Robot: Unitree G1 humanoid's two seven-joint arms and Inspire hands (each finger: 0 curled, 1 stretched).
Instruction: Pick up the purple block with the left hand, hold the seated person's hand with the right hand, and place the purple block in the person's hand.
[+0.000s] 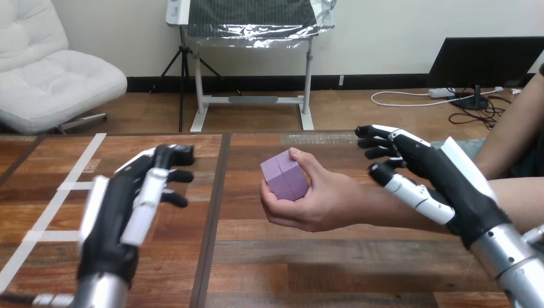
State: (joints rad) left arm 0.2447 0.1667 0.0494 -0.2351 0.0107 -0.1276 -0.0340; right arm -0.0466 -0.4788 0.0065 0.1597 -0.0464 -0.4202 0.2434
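The purple block (285, 174) sits in the person's hand (321, 202) above the middle of the table, with the person's fingers and thumb closed round it. My left hand (128, 205) hovers to the left of it, apart from the block, open with its fingers relaxed and nothing in it. My right hand (449, 183) is at the person's wrist on the right. Its fingers (378, 138) reach straight out behind the wrist and its thumb (401, 183) slants across above the forearm, not curled round it.
The wooden table (269, 269) has a dark seam (215, 212) running front to back between my left hand and the person's hand. White tape lines (58, 199) mark its left part. The person's forearm (513, 199) comes in from the right edge.
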